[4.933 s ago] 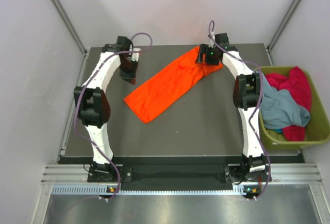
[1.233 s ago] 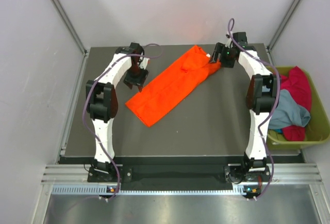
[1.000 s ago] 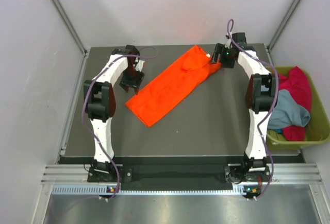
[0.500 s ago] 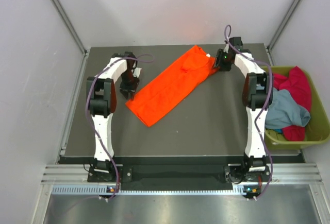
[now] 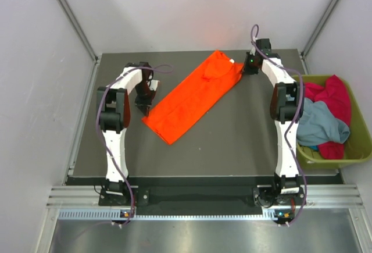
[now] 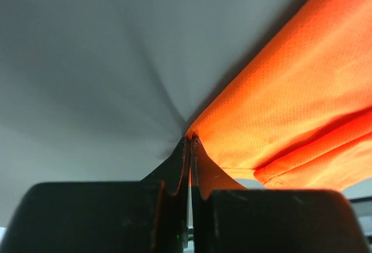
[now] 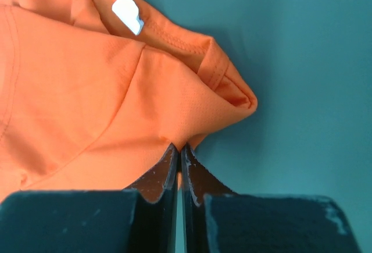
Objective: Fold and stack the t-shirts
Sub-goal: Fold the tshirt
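An orange t-shirt (image 5: 192, 96) lies folded into a long strip, slanting across the table from near left to far right. My left gripper (image 5: 146, 109) is shut on its near-left corner; in the left wrist view the black fingertips (image 6: 190, 143) pinch the orange cloth (image 6: 290, 107). At the far-right collar end my right gripper (image 5: 244, 70) is shut on the cloth edge (image 7: 174, 119), its tips (image 7: 180, 148) just below the collar with the white label (image 7: 128, 12). More t-shirts, magenta-red (image 5: 331, 93) and grey-blue (image 5: 317, 122), are heaped in the bin.
The olive-green bin (image 5: 360, 154) stands off the table's right edge. Grey walls close in the table (image 5: 232, 142) at the back and sides. Purple cables loop off both arms.
Both grippers have shut on the orange t-shirt's two ends. The left one slid in to the near-left corner; the right one shifted slightly toward the collar.
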Controlling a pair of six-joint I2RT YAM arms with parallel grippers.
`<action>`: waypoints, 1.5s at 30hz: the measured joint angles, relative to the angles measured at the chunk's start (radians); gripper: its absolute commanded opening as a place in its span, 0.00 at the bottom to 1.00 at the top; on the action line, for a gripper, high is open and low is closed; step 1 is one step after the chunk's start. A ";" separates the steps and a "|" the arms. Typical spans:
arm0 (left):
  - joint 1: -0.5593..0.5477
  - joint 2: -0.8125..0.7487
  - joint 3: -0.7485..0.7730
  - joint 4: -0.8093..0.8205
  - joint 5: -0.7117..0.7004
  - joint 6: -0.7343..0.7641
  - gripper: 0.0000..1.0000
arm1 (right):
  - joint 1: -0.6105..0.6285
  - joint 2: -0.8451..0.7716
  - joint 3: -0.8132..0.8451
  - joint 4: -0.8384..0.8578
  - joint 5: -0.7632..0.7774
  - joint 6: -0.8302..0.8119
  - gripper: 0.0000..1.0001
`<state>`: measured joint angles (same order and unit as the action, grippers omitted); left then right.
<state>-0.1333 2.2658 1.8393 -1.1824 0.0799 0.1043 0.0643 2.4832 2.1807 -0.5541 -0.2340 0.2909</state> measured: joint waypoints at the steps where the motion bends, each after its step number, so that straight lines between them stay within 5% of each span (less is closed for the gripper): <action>1: 0.000 -0.004 -0.008 0.000 0.006 0.001 0.00 | 0.002 0.010 0.013 0.001 0.000 0.000 0.00; 25: -0.271 -0.288 -0.357 -0.042 0.167 0.002 0.00 | 0.080 0.238 0.297 0.128 -0.042 0.072 0.00; 42: -0.512 -0.304 -0.384 -0.041 0.225 0.002 0.00 | 0.109 0.333 0.380 0.280 -0.076 0.175 0.00; 45: -0.522 -0.303 -0.384 -0.041 0.225 -0.001 0.00 | 0.114 0.337 0.382 0.289 -0.082 0.187 0.18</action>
<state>-0.6556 1.9625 1.4551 -1.2232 0.3046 0.1032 0.1787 2.8201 2.5626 -0.2653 -0.3161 0.4774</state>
